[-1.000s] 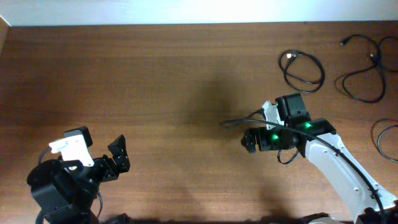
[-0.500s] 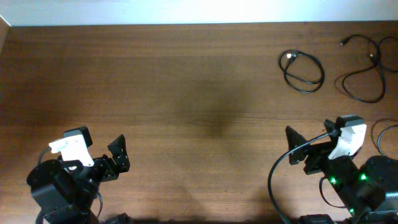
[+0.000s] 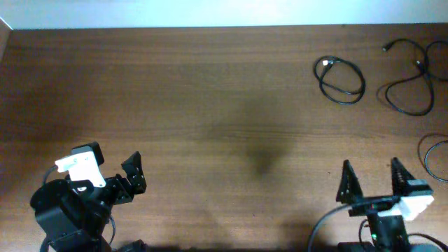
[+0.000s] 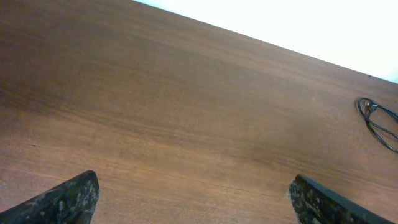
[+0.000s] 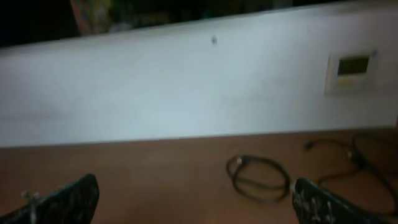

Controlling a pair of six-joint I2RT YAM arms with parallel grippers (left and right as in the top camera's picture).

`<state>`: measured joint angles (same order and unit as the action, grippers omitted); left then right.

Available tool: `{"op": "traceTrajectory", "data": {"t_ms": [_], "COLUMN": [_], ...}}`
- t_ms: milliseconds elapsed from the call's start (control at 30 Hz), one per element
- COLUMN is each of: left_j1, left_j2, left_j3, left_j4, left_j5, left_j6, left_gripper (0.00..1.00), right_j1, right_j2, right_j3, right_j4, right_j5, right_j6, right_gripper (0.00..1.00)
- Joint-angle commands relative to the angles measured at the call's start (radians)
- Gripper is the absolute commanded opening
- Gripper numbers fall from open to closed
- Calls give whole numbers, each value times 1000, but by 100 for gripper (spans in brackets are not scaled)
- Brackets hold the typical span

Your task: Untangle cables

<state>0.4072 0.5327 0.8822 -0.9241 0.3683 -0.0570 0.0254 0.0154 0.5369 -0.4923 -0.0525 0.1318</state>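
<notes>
Three thin black cables lie apart at the table's far right. One is a small coil (image 3: 341,79), also in the right wrist view (image 5: 258,178) and left wrist view (image 4: 377,122). A second loose loop (image 3: 409,77) lies to its right, partly seen in the right wrist view (image 5: 351,155). A third (image 3: 432,157) curves at the right edge. My left gripper (image 3: 134,175) is open and empty at the front left. My right gripper (image 3: 371,183) is open and empty at the front right, well short of the cables.
The brown wooden table (image 3: 210,105) has a white wall along its far edge (image 5: 186,93). A small wall panel (image 5: 352,70) shows in the right wrist view. Both arm bases sit at the front edge.
My right arm has pulled back from the table's middle right to the front right edge, and its gripper now points away and stands open. The left arm has not moved.
</notes>
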Motion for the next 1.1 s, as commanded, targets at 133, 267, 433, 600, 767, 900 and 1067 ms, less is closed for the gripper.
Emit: {"op": "traceTrajectory", "data": {"t_ms": [133,267,433,600,767,900,1067], "left_j1": [6,6,6,6,6,6,6], "left_j2": [-2,-2,-2,-2,-2,-2,-2], "left_j3": [0,0,0,0,0,0,0], "left_j4": [2,2,2,2,2,2,2], "left_j5": [-3,-3,-3,-3,-3,-3,-3], "left_j6": [4,4,5,4,4,4,4], "left_gripper": [99,99,99,99,99,99,99], "right_j1": [-8,-94,-106,-106,-106,-105,-105], "right_j2": [-11,-12,-12,-12,-12,-12,-11], "right_j3": [-341,-447,-532,-531,-531,-531,-531], "right_j4": [344,407,414,415,414,414,414], "right_j5": [66,65,91,87,60,61,61], "right_j6": [0,0,0,1,-154,-154,-154], "right_gripper": [99,98,99,99,98,98,98]}}
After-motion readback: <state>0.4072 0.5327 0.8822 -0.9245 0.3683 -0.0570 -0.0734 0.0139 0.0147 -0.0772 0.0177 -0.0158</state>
